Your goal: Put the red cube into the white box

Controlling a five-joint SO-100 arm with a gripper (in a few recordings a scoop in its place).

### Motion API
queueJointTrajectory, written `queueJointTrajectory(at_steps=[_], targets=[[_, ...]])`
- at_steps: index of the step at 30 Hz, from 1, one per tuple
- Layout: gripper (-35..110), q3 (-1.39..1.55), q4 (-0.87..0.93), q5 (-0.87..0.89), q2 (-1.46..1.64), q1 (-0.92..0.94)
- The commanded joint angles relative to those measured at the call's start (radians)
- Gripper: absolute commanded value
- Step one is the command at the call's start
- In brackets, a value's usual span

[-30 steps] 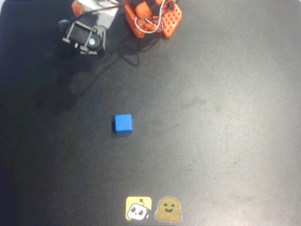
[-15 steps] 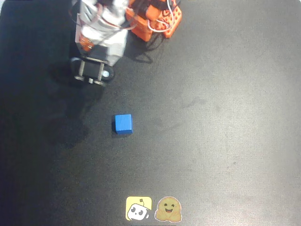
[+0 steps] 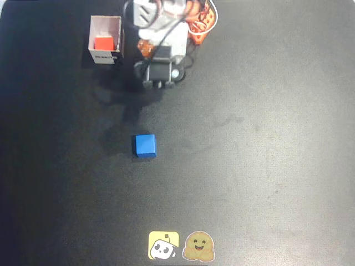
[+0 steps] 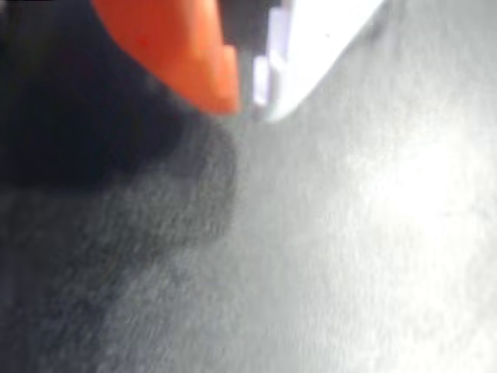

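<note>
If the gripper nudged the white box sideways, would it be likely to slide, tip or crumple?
The white box looks thin-walled, so probably light and easy to dent. The red cube inside adds little weight; on the flat black table it would likely slide, perhaps tip.

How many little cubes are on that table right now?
2. The red cube sits inside the white box at upper left of the overhead view; the blue cube lies on the black table near the middle. The arm could hide others.
</note>
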Motion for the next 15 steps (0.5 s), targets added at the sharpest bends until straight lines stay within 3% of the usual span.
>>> queueJointTrajectory(at_steps=[1, 15], targets=[[0, 0.014, -0.015, 0.034, 0.009, -0.064], [0, 0.222, -0.222, 0.061, -0.009, -0.187]])
